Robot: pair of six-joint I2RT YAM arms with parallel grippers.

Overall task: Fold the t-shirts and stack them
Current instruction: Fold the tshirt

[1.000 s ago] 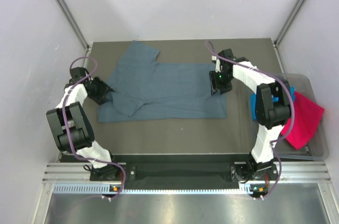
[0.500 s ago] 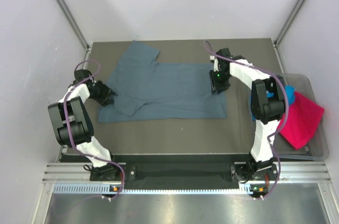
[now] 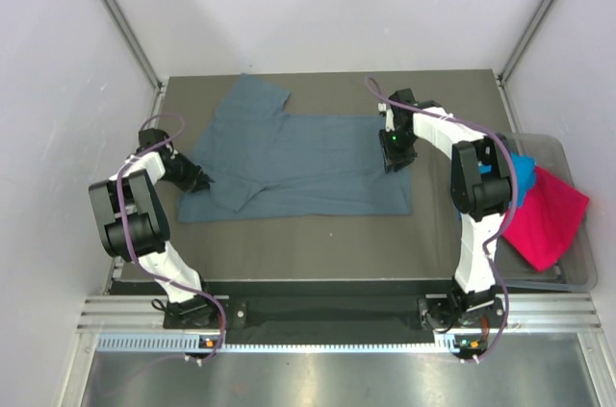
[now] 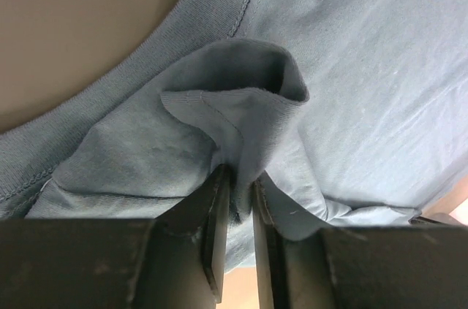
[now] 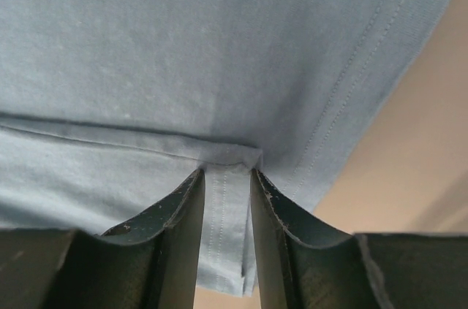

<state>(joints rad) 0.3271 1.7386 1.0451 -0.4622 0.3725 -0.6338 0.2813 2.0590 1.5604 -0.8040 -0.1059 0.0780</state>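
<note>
The slate-blue t-shirt (image 3: 308, 162) lies spread across the middle of the table, one sleeve pointing to the back wall. At its left edge my left gripper (image 3: 199, 179) is shut on a raised fold of the cloth (image 4: 241, 104), which bunches up between the fingers (image 4: 217, 229). My right gripper (image 3: 394, 151) sits at the shirt's right side, part open around the stitched hem (image 5: 227, 229); a strip of the hem fills the gap between its fingers (image 5: 189, 214). The turquoise t-shirt (image 3: 521, 172) and the magenta t-shirt (image 3: 549, 219) lie off to the right.
A clear plastic tub (image 3: 577, 267) stands off the table's right edge and holds the turquoise and magenta shirts; the magenta one drapes over its rim. Bare brown table (image 3: 318, 243) runs between the shirt and the arm bases. Grey walls close in on both sides and at the back.
The left gripper's jaws have closed on the fold at the shirt's left edge. The right gripper's jaws have narrowed onto the hem. Both arms have drawn in slightly; the shirt lies as before.
</note>
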